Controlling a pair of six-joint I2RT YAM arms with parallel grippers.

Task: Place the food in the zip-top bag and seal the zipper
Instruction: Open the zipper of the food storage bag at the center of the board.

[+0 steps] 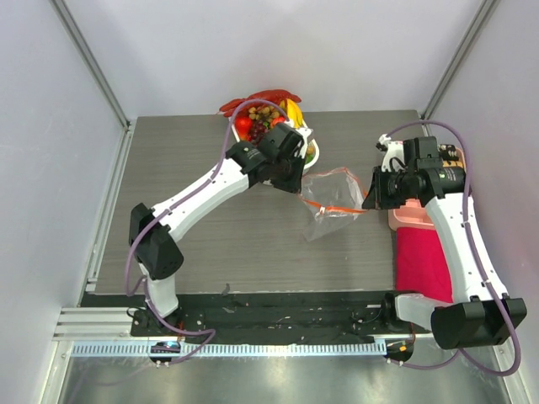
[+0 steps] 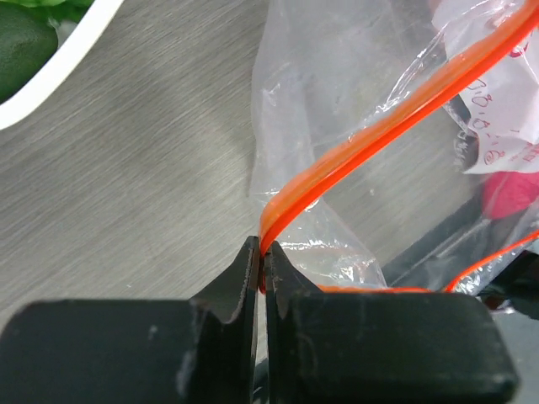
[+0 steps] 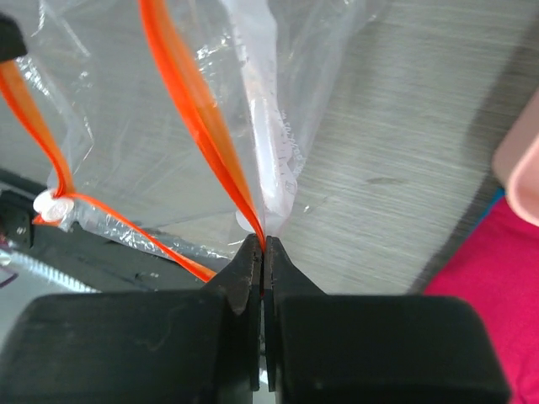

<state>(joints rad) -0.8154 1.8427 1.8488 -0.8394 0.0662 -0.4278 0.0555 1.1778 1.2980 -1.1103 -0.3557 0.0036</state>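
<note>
The clear zip-top bag hangs stretched between my two grippers above the table middle. Its orange-red zipper runs between them, seen too in the left wrist view and the right wrist view. My left gripper is shut on the zipper's left end. My right gripper is shut on the zipper's right end. A small white end piece shows on the strip. The food, grapes, red pieces and a banana, sits piled in a white bowl at the far edge behind the left gripper.
A pink tray and a magenta cloth lie at the right, under my right arm. The bowl's white rim with a dark green item shows left of the bag. Metal posts stand at the far corners.
</note>
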